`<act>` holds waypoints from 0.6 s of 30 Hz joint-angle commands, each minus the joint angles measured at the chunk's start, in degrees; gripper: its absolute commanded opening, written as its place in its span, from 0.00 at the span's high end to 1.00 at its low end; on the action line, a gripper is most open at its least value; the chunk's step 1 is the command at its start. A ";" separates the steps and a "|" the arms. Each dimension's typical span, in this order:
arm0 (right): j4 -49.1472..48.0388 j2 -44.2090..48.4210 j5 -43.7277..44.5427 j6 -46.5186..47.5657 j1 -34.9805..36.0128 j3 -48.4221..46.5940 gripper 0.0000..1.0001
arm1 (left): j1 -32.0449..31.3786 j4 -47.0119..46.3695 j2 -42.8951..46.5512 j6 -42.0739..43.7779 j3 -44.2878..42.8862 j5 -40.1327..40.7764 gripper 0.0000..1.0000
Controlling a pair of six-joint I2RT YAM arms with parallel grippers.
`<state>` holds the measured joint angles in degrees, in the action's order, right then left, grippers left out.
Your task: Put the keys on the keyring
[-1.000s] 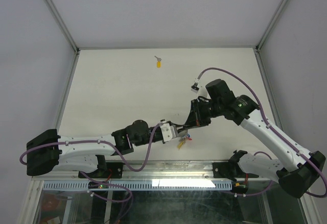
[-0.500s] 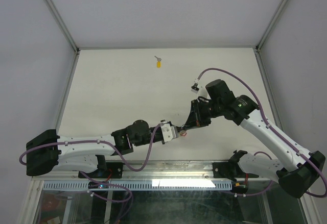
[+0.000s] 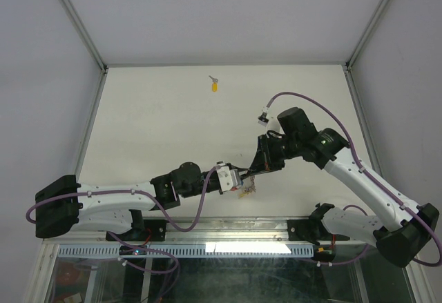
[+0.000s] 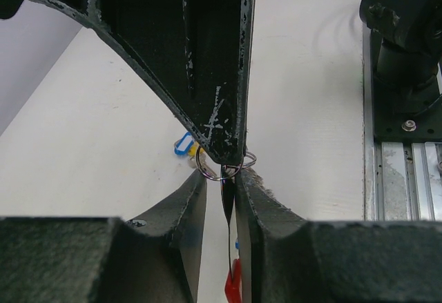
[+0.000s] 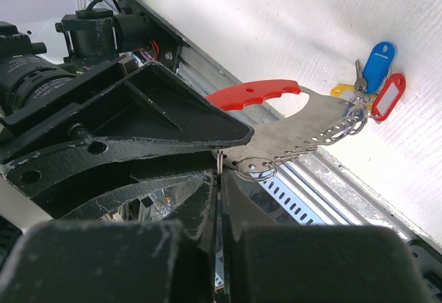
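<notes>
**Operator:** Status of the left gripper point(image 4: 222, 179)?
**Technician:** Slightly open around the keyring point(image 5: 304, 127). The flat silver part stands edge-on between its fingers, near the front edge of the table point(image 3: 159, 123).
**Operator:** Right gripper point(image 5: 218, 172)?
**Technician:** Fingers pinched together on one thin wire ring of that keyring, tip to tip with the left gripper.
**Operator:** Location of the keys point(image 5: 376, 61)?
**Technician:** Those with blue, red and yellow tags are clustered at the keyring's other end. One yellow-tagged key point(image 3: 215, 86) lies alone, well apart, toward the table's far edge.
</notes>
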<state>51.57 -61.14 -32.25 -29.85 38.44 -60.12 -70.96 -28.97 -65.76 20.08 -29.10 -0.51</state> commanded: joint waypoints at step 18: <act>-2.84 -0.28 -2.05 1.28 -0.06 -0.03 1.00 | -0.59 -3.37 -0.15 -0.74 -3.28 -1.39 0.76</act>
<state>51.31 -61.54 -32.25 -29.56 38.44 -60.10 -70.94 -28.75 -66.02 20.05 -29.56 -0.56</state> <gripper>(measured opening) 0.009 0.262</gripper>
